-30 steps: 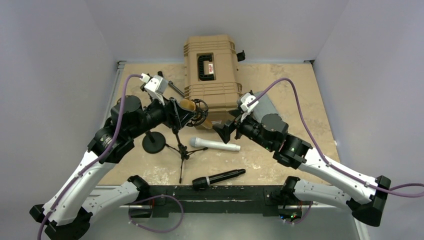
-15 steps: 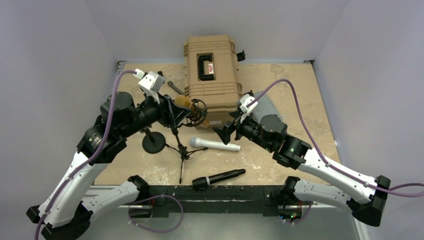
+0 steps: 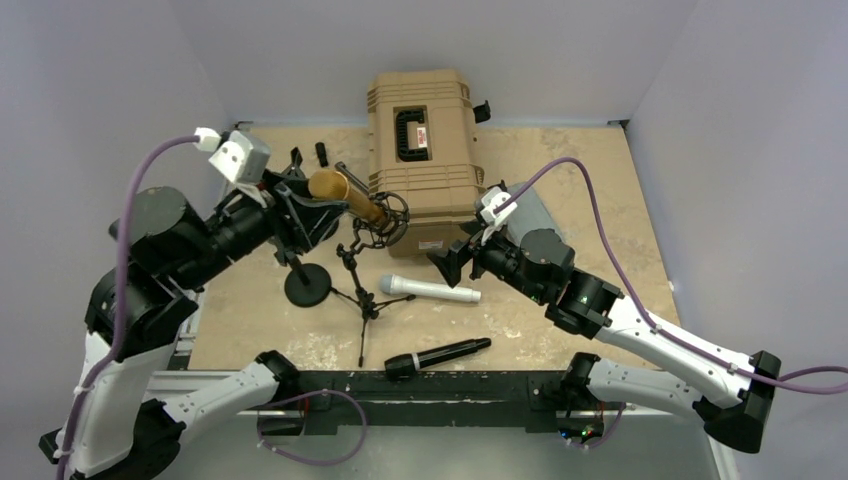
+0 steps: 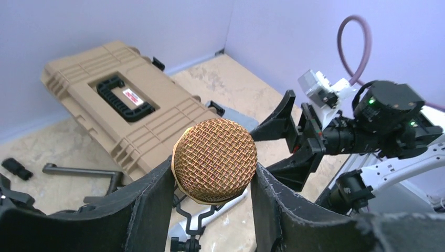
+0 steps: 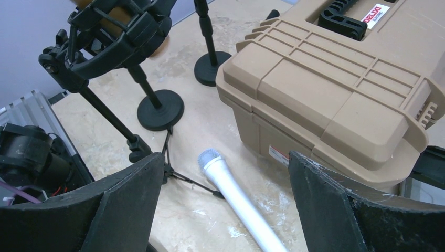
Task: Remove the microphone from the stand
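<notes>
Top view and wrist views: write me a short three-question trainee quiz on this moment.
1. True or false: the left gripper is shut on the gold microphone.
2. Between the right gripper's open fingers, its camera shows: A) a white microphone, B) a screwdriver, C) a cup.
3. How many microphones lie flat on the table?
Key: 1 true; 2 A; 3 two, the white one and a black microphone.

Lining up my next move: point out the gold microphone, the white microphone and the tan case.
gold microphone (image 4: 215, 160): left wrist view, on its mesh head.
white microphone (image 5: 239, 198): right wrist view, on its body.
tan case (image 3: 445, 120): top external view, on its lid.
</notes>
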Action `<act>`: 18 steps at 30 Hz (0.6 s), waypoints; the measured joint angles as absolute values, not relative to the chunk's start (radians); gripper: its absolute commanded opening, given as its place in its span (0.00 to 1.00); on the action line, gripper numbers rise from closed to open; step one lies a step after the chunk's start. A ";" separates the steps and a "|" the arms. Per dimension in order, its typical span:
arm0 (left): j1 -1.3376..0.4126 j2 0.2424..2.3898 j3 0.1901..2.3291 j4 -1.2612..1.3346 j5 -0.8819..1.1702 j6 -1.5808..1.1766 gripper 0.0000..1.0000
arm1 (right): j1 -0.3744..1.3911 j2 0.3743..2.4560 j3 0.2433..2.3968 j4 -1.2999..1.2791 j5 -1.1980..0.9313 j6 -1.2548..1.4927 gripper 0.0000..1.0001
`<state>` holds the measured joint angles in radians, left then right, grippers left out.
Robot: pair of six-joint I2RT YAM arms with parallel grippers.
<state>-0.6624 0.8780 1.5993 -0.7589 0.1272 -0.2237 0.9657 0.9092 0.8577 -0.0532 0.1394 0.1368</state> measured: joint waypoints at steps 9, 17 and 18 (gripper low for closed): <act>-0.662 0.810 1.788 -0.779 0.104 -0.198 0.00 | 0.966 0.910 0.860 -0.055 0.139 0.134 0.91; -0.662 0.793 1.831 -0.735 0.185 -0.272 0.00 | 0.966 0.908 0.981 -0.120 0.109 0.131 0.99; -0.662 0.803 1.829 -0.730 0.201 -0.282 0.00 | 0.966 0.907 1.004 -0.123 0.101 0.131 0.99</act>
<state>-0.6624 0.8028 1.8294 -0.7300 0.2008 -0.2821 0.9657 0.9066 1.0039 -0.1230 0.1013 0.1314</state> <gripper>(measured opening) 0.497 0.984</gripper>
